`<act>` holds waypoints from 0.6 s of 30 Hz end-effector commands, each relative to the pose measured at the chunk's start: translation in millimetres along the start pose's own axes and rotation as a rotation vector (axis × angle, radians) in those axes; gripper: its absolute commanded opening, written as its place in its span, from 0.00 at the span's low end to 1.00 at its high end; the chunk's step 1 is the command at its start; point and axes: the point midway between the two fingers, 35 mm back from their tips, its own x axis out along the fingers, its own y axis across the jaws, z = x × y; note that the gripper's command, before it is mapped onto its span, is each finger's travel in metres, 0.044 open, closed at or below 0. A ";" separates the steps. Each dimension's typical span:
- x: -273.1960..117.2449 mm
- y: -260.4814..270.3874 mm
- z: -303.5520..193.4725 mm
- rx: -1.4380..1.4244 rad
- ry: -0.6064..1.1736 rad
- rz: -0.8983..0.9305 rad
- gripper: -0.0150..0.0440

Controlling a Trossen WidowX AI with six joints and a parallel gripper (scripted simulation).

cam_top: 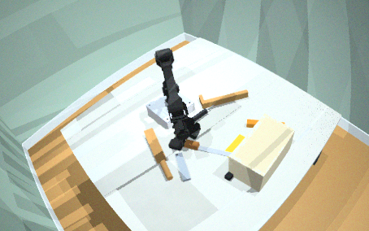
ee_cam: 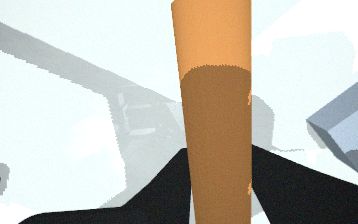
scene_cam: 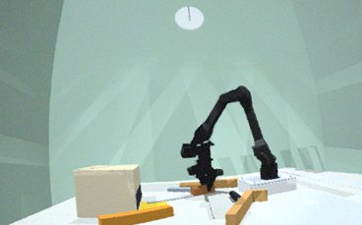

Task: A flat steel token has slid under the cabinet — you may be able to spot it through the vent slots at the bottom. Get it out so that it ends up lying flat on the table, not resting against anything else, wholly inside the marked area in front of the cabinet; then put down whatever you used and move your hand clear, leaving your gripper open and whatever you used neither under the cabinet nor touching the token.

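My gripper (cam_top: pixel 185 143) (scene_cam: pixel 208 188) (ee_cam: pixel 214 152) is shut on the orange-brown handle of a tool with a long thin pale blade (cam_top: pixel 211 151) (scene_cam: pixel 171 199). The blade points at the cream cabinet (cam_top: pixel 260 148) (scene_cam: pixel 108 191), and its far end is at the cabinet's front, by one corner; whether it passes underneath I cannot tell. In the wrist view the handle runs up between both black fingers. The yellow marked area (cam_top: pixel 235 143) (scene_cam: pixel 152 205) lies in front of the cabinet, beside the blade's far end. The steel token cannot be made out in any view.
An orange bar (cam_top: pixel 252 123) (scene_cam: pixel 135 217) lies beside the cabinet. An L-shaped wooden piece (cam_top: pixel 225 98) (scene_cam: pixel 239 213), a dark rod (cam_top: pixel 200 115) (scene_cam: pixel 234 196), a wooden paddle (cam_top: pixel 154 144) and a flat grey-blue bar (cam_top: pixel 183 166) lie around the gripper. A small black block (cam_top: pixel 228 176) is near the cabinet's corner.
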 end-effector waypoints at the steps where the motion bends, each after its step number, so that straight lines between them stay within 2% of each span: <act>1: -1.5 -6.1 -0.3 0.009 -0.002 -0.007 0.25; 18: -1.7 -19.9 -3.0 0.009 -0.001 -0.008 0.25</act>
